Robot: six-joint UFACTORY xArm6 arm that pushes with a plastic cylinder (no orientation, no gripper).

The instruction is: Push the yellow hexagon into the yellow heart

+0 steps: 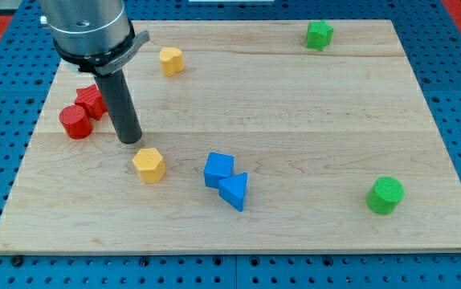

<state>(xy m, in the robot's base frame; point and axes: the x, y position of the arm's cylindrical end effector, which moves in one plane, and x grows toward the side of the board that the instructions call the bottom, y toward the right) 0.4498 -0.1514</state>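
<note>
So my tip (129, 141) sits on the wooden board (311, 120) just up and to the view's left of the yellow hexagon (148, 164) — close, can't tell if it's touching. No pincer here, it's a plain rod, so nothing spreads or pinches. The yellow heart (171, 60) is well above, near the view's top. Left of the rod: a red cylinder (75, 122) touching a red star-ish block (91, 100). A blue cube (218, 169) and blue triangle (234, 192) touch — right of the hexagon. Green cylinder (385, 195) lower right, green block (320, 34) at top right.

Open board between yellow hexagon (148, 164) and yellow heart (171, 60).
</note>
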